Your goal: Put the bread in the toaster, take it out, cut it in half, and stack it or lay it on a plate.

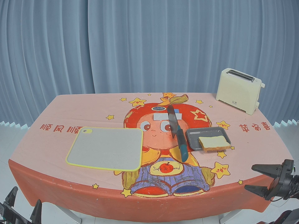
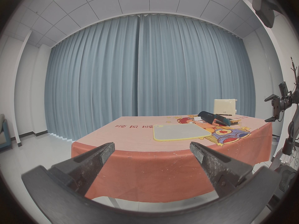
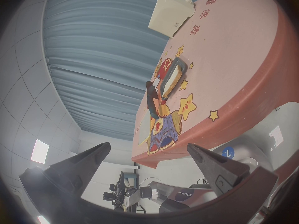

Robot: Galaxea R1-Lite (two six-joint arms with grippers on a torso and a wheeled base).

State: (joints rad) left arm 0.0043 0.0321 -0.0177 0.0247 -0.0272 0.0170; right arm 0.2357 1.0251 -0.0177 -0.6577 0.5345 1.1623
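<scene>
Head view: bread slice (image 1: 214, 142) on its grey tray (image 1: 191, 139), toaster (image 1: 239, 90) behind. That is my right hand's (image 1: 249, 177) side, so it hangs there spread and empty. Left wrist view: my left hand (image 2: 151, 147), also spread empty, faces the cutting board (image 2: 180, 131). Right wrist view: knife (image 3: 152, 101) just beside the tray — ready for cutting.
</scene>
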